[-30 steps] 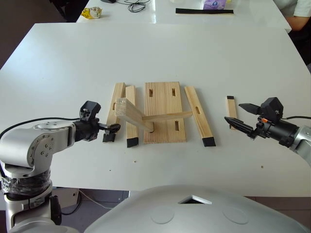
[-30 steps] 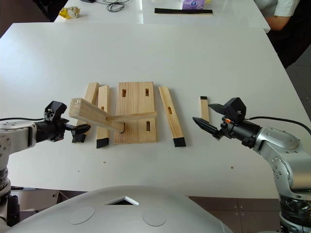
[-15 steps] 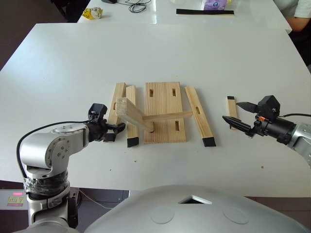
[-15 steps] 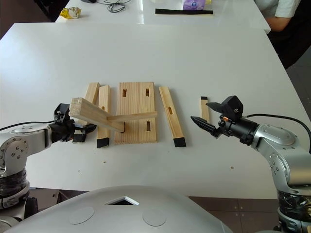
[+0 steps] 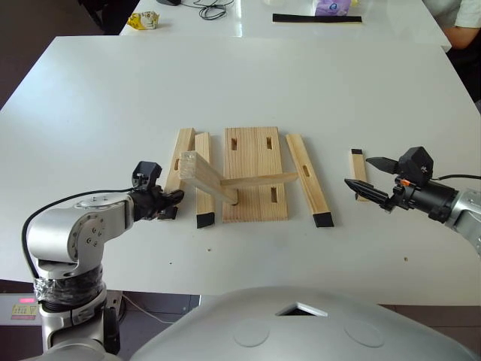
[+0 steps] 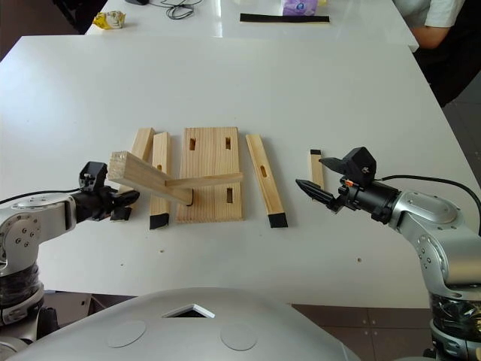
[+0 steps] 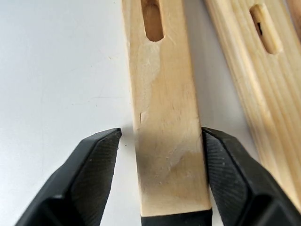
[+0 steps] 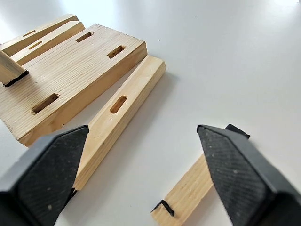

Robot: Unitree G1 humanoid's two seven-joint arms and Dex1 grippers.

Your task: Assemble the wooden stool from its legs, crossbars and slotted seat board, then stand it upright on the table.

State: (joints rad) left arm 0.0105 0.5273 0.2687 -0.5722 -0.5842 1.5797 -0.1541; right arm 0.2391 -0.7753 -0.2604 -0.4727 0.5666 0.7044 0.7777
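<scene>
**Left jaws straddle a leg; right gripper open over the short crossbar**

The left arm is bent low, its forearm running just above the table (image 5: pixel 301 83). The left gripper (image 7: pixel 162 136) points in toward the parts. Its jaws are apart on either side of the outermost leg (image 7: pixel 164 117), near that leg's black-capped end. One finger (image 7: pixel 225 174) sits against the leg's edge. The other finger (image 7: pixel 89 174) stands off it with a strip of table showing between, so the leg is straddled rather than clamped. A second leg (image 7: pixel 254 61) lies just beyond the touching finger, parallel to the first.

The right arm reaches in from the right side, forearm low and level. The right gripper (image 5: pixel 359 171) is spread wide and holds nothing. The short crossbar (image 8: pixel 188 193) lies flat on the table just under its fingers. Ahead of its tips lies a third leg (image 5: pixel 308 180), and past that the seat board (image 5: pixel 255 150), flat with its slots facing up.

Between the two grippers, a tilted leg (image 5: pixel 204 177) rises from the board's near corner, leaning toward the left gripper. A long crossbar (image 5: pixel 263 180) juts from it across the board.

The table is white and matte. Behind it stands a second white table carrying cables (image 5: pixel 210 9), a yellow packet (image 5: pixel 141 20) and a black strip (image 5: pixel 316 17).
</scene>
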